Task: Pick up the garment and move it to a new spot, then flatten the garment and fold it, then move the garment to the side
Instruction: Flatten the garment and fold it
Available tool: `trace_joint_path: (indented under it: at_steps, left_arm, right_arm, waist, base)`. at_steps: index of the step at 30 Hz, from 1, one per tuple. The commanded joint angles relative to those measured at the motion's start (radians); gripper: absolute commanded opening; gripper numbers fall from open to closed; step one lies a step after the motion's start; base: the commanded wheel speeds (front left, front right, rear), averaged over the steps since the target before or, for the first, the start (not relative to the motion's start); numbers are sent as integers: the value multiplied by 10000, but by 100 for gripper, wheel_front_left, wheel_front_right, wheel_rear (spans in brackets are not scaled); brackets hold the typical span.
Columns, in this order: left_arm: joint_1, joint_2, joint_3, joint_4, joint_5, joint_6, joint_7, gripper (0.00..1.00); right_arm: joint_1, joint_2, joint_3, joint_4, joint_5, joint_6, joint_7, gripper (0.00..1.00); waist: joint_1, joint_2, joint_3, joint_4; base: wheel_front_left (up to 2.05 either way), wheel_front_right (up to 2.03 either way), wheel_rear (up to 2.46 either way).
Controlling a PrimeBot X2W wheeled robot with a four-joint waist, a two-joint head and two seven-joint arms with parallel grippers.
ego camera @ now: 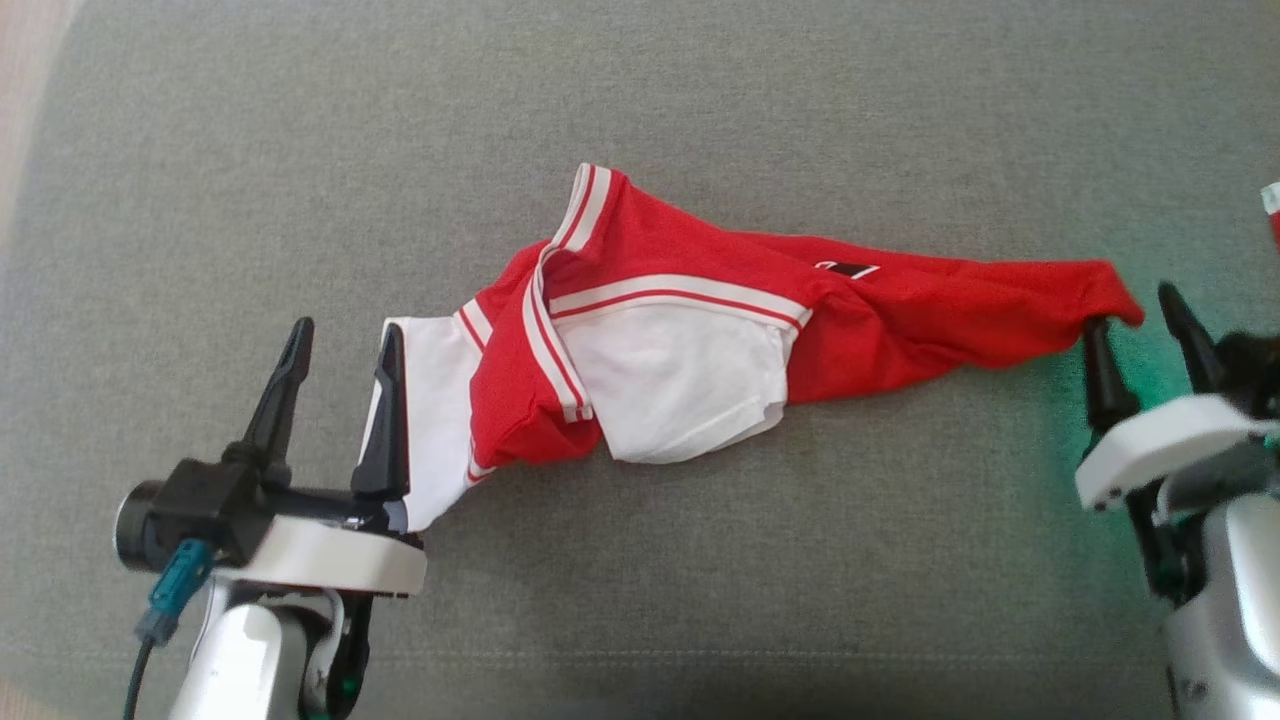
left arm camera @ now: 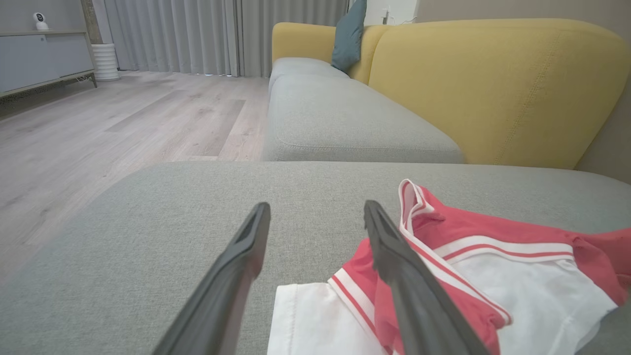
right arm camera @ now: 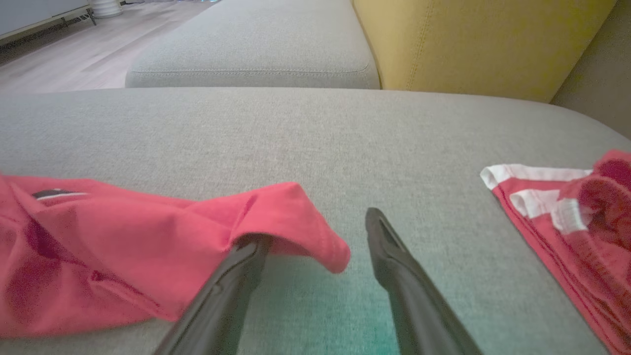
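Garment: you have the red and white garment (ego camera: pixel 700 300) lying crumpled and stretched sideways across the middle of the grey seat cushion (ego camera: pixel 640 80). Its white end points toward your left arm and its red end toward your right.
Garment folds: a striped hem stands up on the far side, and a white panel lies in the middle with red cloth bunched around it.
Left gripper: your left gripper (ego camera: pixel 345 350) has its fingers spread wide. The inner finger lies over the white end, with nothing pinched between them.
Right gripper: your right gripper (ego camera: pixel 1132 308) is spread too. The red tip drapes over its inner fingertip (right arm camera: pixel 246 259), and the other finger stands clear over bare cushion.
Nearby: a second red and white cloth (right arm camera: pixel 557 212) lies apart, to the right of your right gripper.
Beyond: yellow backrest (left arm camera: pixel 493 88), teal pillow (left arm camera: pixel 349 34), wood floor (left arm camera: pixel 123 113).
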Motion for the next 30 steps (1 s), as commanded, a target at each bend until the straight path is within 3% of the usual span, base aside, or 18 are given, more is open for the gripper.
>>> trace_joint_path:
  at_steps: [1,7,12,21,30]
  left_arm:
    - [-389,63,376,-266,91,-22,-120,100]
    - [-174,33,525,-219,147,-22,-120,100]
    - [-45,60,628,-169,182,-20,-120,100]
    - [192,52,676,-89,221,15,-120,100]
    - [372,13,545,-68,236,49,-120,100]
  right_arm:
    - [98,1,133,-276,47,-7,-129,100]
    - [1088,481,-206,-904,-123,-7,-56,100]
    - [1899,792,-290,-2139,-186,-7,-24,100]
    - [2346,1292,472,-4621,107,-7,-178,100]
    - [2741,1384,789,-5314,274,-7,129,100]
  waist:
    - [-1,0,-29,-28]
    - [-1,0,-289,-250]
    - [-1,0,-481,-346]
    - [-1,0,-887,-367]
    - [-1,0,-1062,-346]
  base:
    - [0,0,0]
    - [0,0,0]
    - [0,0,0]
    - [0,0,0]
    - [0,0,0]
